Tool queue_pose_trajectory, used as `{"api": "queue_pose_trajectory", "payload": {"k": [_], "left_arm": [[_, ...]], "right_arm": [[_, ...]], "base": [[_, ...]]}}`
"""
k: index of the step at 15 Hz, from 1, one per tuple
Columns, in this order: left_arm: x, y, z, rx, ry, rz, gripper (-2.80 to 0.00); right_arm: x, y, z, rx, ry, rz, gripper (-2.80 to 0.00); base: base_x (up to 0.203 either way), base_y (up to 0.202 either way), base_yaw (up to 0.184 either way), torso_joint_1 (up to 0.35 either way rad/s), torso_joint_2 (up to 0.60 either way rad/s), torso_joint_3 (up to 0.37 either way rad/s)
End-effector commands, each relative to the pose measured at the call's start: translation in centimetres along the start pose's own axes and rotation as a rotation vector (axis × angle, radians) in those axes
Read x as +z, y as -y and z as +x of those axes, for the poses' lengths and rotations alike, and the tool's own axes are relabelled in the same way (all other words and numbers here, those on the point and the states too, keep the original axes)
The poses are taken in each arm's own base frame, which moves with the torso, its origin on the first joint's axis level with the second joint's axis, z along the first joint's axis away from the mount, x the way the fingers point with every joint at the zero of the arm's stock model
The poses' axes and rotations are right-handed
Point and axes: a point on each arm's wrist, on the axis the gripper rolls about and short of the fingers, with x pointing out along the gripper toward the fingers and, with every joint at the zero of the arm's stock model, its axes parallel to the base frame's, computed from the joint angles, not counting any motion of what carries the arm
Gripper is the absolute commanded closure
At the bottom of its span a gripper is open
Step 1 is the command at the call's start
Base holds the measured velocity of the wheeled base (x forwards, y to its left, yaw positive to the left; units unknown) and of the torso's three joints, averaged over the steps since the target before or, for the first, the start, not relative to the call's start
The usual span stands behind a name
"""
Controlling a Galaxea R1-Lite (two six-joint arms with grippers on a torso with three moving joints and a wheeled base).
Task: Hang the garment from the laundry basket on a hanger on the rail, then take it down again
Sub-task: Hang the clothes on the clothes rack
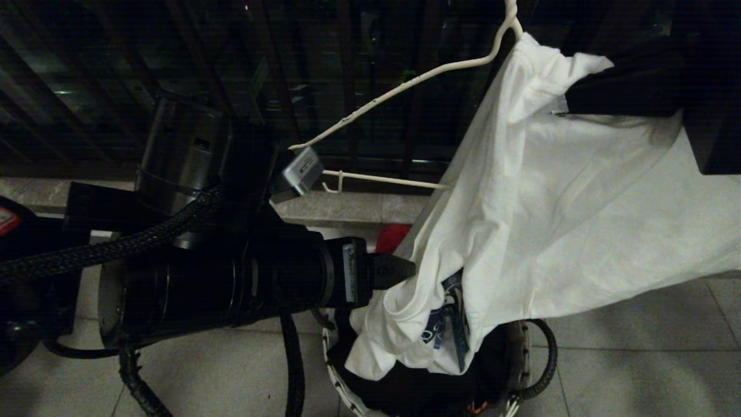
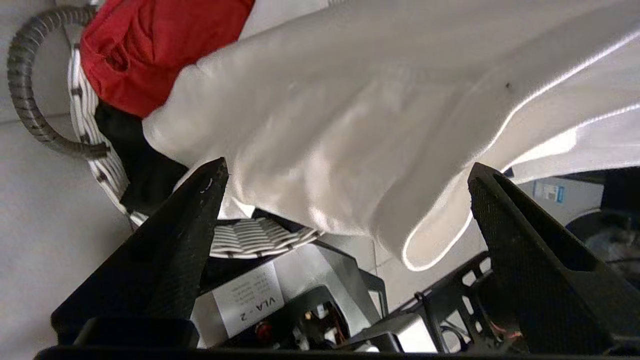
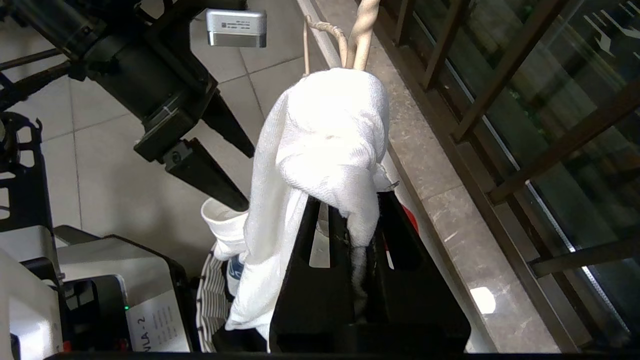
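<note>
White cotton, the T-shirt (image 1: 579, 202) hung half on the wire hanger (image 1: 405, 81), its lower end trailing into the laundry basket (image 1: 341, 370). We saw the right gripper (image 3: 357, 220) clenched on a bunch of it by the hanger's neck. The left gripper (image 2: 345, 185) gaped wide around a sleeve, gripping nothing, beside a red cloth (image 2: 150, 45).

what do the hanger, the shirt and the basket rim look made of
Hanger: thin wire with a matte white coating, judging by its twisted neck and slim bent line. Shirt: soft white knit, likely cotton jersey; it drapes in folds and shows a fine weave up close. Basket rim: white woven strips, perhaps plastic or cord; hard to tell.
</note>
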Motion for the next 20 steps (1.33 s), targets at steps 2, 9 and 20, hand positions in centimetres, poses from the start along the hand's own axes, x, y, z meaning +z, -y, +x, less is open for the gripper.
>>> {"api": "queue_pose_trajectory", "payload": {"k": [2, 9, 20], "left_arm": [[-0.6, -0.3, 0.9, 0.02, -0.029, 0.015, -2.8], [-1.8, -1.1, 4.6, 0.088, -0.069, 0.013, -2.8], [0.5, -3.4, 5.2, 0.171, 0.033, -0.034, 0.0]], "right_arm": [[-0.1, 0.1, 0.0, -0.002, -0.005, 0.0, 0.0], [0.1, 0.1, -0.7, -0.018, 0.006, -0.005, 0.0], [-0.2, -0.7, -2.4, 0.01, 0.028, 0.049, 0.0]], "base": [[0.0, 0.0, 0.0, 0.0, 0.0, 0.0], [0.0, 0.0, 0.0, 0.0, 0.0, 0.0], [0.0, 0.0, 0.0, 0.0, 0.0, 0.0]]}}
